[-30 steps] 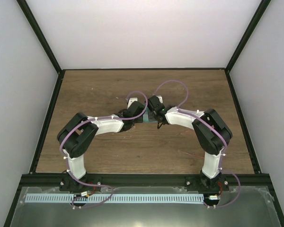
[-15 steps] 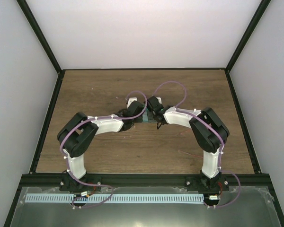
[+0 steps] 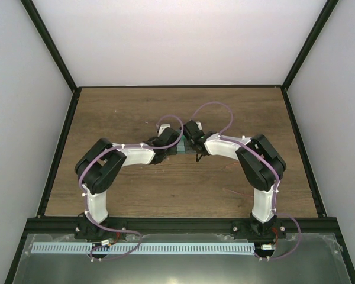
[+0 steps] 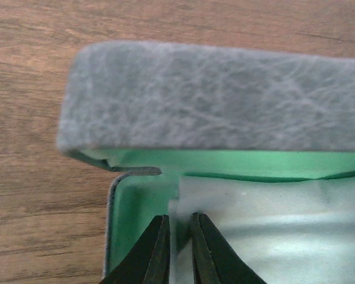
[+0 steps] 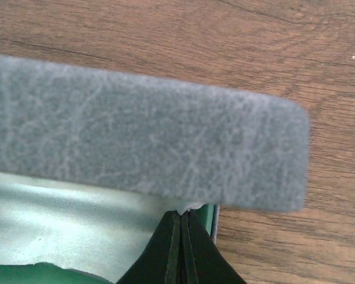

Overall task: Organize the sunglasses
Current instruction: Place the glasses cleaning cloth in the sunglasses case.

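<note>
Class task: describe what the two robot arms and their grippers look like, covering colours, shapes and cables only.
Both the left arm and the right arm alternate white links with bulky black joint housings. A thin purple cable loops along each. The left gripper and the right gripper have smooth black fingers tapering to narrow tips. No markings or sleeves show.

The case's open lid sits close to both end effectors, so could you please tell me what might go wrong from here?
1. The lid stands just beyond the left end effector and right end effector; a careless lift could knock it shut or drag the case.
2. Only the right one seems to pinch an edge of the cloth, which may slip free or bunch up.
</note>
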You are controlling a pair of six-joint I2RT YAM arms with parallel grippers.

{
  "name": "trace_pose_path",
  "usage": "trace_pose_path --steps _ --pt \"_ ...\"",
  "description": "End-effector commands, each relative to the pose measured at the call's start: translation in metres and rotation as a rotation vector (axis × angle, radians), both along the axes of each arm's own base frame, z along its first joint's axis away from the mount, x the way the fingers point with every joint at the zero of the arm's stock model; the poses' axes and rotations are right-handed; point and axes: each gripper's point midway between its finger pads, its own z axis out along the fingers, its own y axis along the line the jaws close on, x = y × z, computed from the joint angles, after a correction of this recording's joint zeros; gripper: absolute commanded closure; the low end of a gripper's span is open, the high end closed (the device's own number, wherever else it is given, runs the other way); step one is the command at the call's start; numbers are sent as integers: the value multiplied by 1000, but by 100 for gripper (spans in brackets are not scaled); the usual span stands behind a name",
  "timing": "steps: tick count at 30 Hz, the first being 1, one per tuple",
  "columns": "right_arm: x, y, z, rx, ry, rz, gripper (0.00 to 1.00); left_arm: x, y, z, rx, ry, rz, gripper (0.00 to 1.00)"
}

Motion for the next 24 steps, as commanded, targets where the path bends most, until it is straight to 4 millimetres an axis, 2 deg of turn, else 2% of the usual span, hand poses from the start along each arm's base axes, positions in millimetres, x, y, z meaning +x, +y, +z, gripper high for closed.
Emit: trace_pose_path --steps 1,5,15,18,24 --pt "11 0 8 -1 -20 -15 99 4 6 -5 15 10 20 82" --pt "11 0 8 -1 -19 -13 99 3 7 -5 17 13 23 75" --pt "10 2 15 20 -35 -11 99 1 3 5 -24 4 9 72" --pt "10 3 22 40 -54 -7 92 0 0 11 -43 -3 2 72" --pt "10 1 34 58 -85 -13 86 0 -1 19 -60 -14 0 72"
